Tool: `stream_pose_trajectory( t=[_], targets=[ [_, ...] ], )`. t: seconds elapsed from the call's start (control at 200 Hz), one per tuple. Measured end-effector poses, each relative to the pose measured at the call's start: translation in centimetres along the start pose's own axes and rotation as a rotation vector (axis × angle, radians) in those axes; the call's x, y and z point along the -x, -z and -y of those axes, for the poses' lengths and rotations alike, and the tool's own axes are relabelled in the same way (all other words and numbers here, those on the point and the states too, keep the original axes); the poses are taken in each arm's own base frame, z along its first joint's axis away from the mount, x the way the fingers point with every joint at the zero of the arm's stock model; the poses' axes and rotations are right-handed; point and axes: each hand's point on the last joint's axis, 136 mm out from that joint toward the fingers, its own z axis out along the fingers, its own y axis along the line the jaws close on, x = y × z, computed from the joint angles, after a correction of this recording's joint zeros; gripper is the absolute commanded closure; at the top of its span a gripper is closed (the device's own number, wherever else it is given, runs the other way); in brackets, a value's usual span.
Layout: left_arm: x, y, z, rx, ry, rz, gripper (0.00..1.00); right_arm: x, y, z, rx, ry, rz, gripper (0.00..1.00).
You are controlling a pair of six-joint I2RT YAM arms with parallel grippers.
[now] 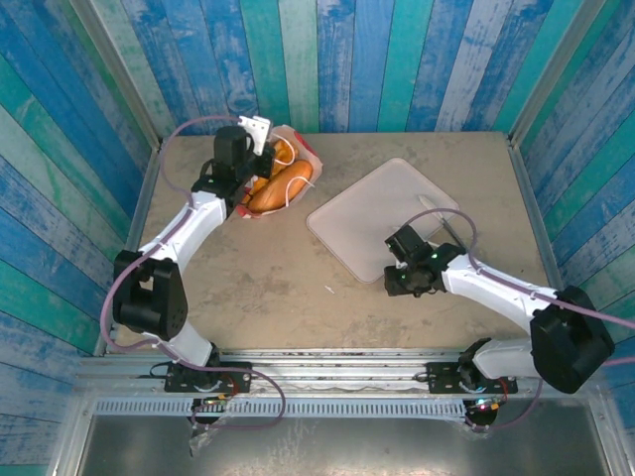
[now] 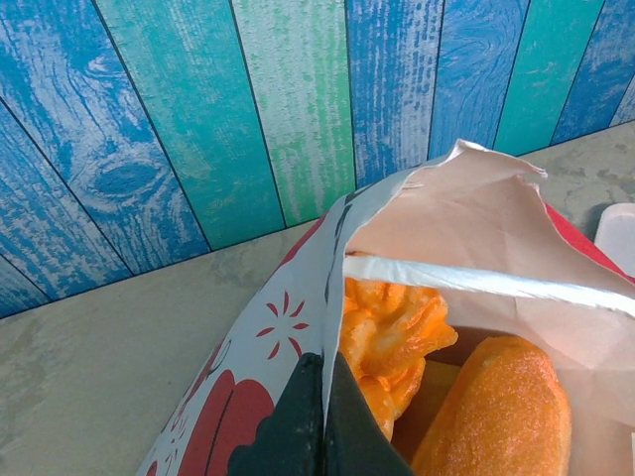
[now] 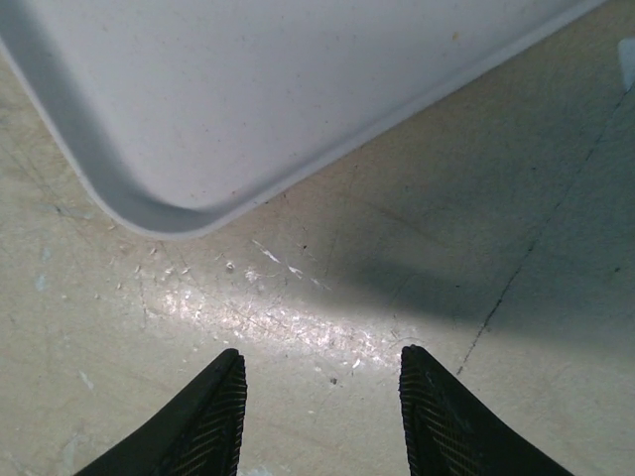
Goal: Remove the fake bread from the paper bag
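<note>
- Your left pincer [image 2: 324, 412] is squeezed tight on the edge of the paper bag [image 2: 466, 213]. The thin paper wall sits between its two dark fingers [image 2: 288, 436].
- The paper bag is to the left of the white tray [image 1: 382, 213] and only a little apart from it, close to the blue plank wall [image 1: 327, 59] at the back of the table.
- The bag has a red part with white marks and a white part. Its mouth gapes open, so you can look inside from above.
- The fake bread [image 1: 281, 186] that you can see is inside the bag, so it too is left of the tray.
- One piece is a long orange bun [image 2: 496, 407]. A bumpy orange piece [image 2: 392, 327] lies just beside it, nearer your pinching fingers.
- Your right pincer [image 3: 322, 357] hangs over the bare table [image 3: 496, 248], just beside the tray's near rounded corner.
- Its two fingers stand apart with a fair gap, and nothing is between them. They do not touch the tray.
</note>
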Motion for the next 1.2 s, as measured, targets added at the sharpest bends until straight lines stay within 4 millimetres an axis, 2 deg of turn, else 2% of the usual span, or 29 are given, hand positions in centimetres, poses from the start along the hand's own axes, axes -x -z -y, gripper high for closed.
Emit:
stream_pose_trajectory(
  t=[0.391,0.831,1.072,1.202],
  targets=[
    [0.0,0.0,-0.1,0.02,-0.007,-0.002,1.0,0.6,-3.9,-1.1,0.018,-0.019,-0.038,0.58],
    [0.1,0.0,0.3,0.023,-0.012,-0.003,1.0,6.8,-5.9,-4.3,0.056,-0.025,0.039,0.6],
    [0.1,0.0,0.4,0.024,-0.012,-0.003,1.0,11.2,-7.2,-5.9,0.102,-0.038,0.093,0.6],
    [0.1,0.0,0.4,0.027,-0.012,-0.003,1.0,12.2,-7.3,-6.5,0.135,-0.025,0.092,0.53]
  ],
)
